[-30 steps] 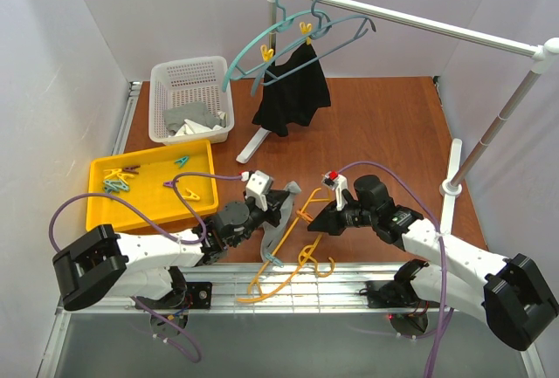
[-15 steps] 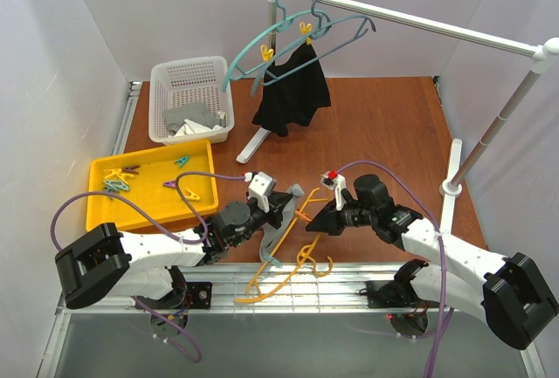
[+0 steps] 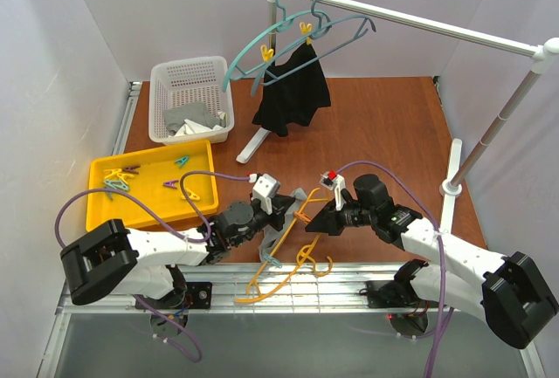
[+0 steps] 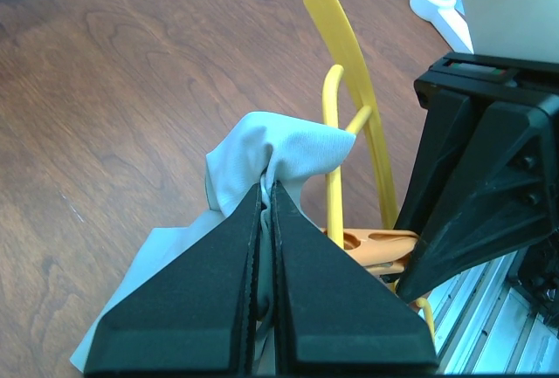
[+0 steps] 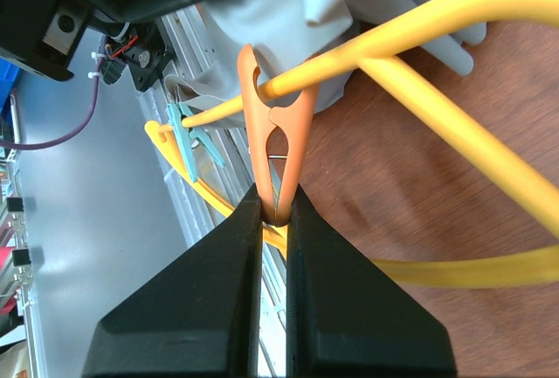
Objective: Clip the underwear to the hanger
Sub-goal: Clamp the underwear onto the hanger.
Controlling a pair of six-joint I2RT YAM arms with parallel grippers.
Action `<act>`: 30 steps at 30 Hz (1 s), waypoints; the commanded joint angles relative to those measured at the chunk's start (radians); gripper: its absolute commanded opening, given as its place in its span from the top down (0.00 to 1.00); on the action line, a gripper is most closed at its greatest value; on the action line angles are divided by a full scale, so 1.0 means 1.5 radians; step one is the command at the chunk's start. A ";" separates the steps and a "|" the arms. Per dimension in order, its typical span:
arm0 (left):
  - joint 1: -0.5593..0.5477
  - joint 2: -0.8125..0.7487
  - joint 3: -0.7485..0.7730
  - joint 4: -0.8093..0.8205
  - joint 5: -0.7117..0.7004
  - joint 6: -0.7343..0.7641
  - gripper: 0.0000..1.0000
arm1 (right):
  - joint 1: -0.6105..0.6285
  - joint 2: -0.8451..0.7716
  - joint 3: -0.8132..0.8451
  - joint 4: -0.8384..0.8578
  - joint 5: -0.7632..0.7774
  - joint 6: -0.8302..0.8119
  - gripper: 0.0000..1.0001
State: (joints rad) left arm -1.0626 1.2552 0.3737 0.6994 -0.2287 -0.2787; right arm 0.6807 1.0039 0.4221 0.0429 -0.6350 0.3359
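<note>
Left gripper (image 4: 266,188) clamps the small grey cloth underwear (image 4: 288,147); right gripper (image 5: 275,212) squeezes an orange plastic peg (image 5: 273,134) astride the thin yellow hanger (image 5: 419,20). Teal peg (image 5: 194,138) looks set; this second one isn't

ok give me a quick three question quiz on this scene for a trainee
1. True or false: the left hand is pinching the underwear.
2. The clip held in the right hand is: A teal, B orange, C purple.
3. Fill in: that clip's mouth straddles a bar of the ____ hanger.
Key: 1 true; 2 B; 3 yellow.
</note>
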 commanded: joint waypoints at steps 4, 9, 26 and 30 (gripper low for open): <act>0.000 0.002 0.021 0.015 0.016 0.001 0.98 | 0.000 0.000 0.008 0.030 -0.018 -0.011 0.99; -0.001 -0.002 0.023 0.022 0.024 0.003 0.98 | 0.000 0.008 0.009 0.032 -0.023 -0.012 0.99; -0.014 0.004 0.032 0.018 0.045 0.000 0.98 | -0.001 0.005 0.009 0.034 -0.015 -0.013 0.99; -0.016 0.004 0.030 0.013 0.044 -0.004 0.98 | -0.001 0.003 0.010 0.034 -0.010 -0.012 0.99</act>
State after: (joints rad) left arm -1.0786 1.2671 0.3939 0.7330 -0.1715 -0.2794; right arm 0.6807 1.0164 0.4221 0.0555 -0.6537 0.3325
